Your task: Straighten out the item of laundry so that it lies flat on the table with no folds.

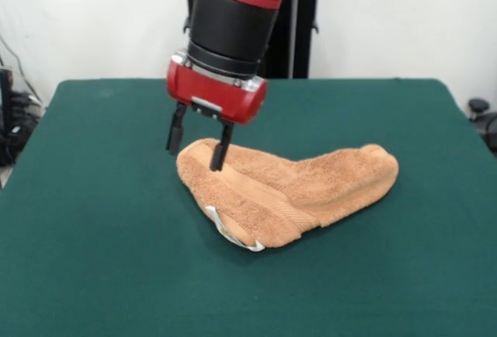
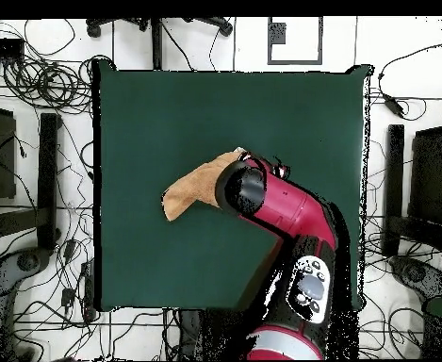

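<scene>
The item of laundry (image 1: 295, 189) is an orange-tan terry towel lying folded and bunched in a bent wedge shape near the middle of the green table (image 1: 93, 275). A small white tag (image 1: 227, 232) shows at its near corner. My gripper (image 1: 199, 141) hangs open at the towel's far left end, one finger (image 1: 222, 147) over the cloth and the other just outside its edge. In the overhead view the red arm covers much of the towel (image 2: 188, 190), and the fingers are hidden there.
The table's edges (image 2: 100, 189) are well away from the towel on all sides. Cables, chair bases and stands (image 2: 36, 179) lie on the floor around the table.
</scene>
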You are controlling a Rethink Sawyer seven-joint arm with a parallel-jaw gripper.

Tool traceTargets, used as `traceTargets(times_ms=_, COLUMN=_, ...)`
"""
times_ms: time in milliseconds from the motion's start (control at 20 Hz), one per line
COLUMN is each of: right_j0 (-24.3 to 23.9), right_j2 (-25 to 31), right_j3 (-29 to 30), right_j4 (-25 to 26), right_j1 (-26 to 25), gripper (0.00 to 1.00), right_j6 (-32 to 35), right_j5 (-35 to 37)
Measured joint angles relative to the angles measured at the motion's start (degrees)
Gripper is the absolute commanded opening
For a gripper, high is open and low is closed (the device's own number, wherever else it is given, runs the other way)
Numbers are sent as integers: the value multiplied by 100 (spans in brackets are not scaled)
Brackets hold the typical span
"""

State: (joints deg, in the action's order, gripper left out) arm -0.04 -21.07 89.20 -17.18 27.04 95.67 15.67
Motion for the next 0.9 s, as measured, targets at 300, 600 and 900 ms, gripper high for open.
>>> traceTargets(times_ms=300, right_j0=345, right_j2=-26, right_j3=25, right_j4=-141, right_j1=-90, gripper=100, right_j6=4, right_j5=0)
traceTargets(times_ms=600, right_j0=735, right_j2=-161, right_j3=26, right_j4=-353, right_j1=-294, gripper=100, right_j6=101, right_j5=0)
traceTargets(times_ms=900, right_j0=1018, right_j2=-393, right_j3=95, right_j4=-721, right_j1=-528, gripper=100, right_j6=649, right_j5=1)
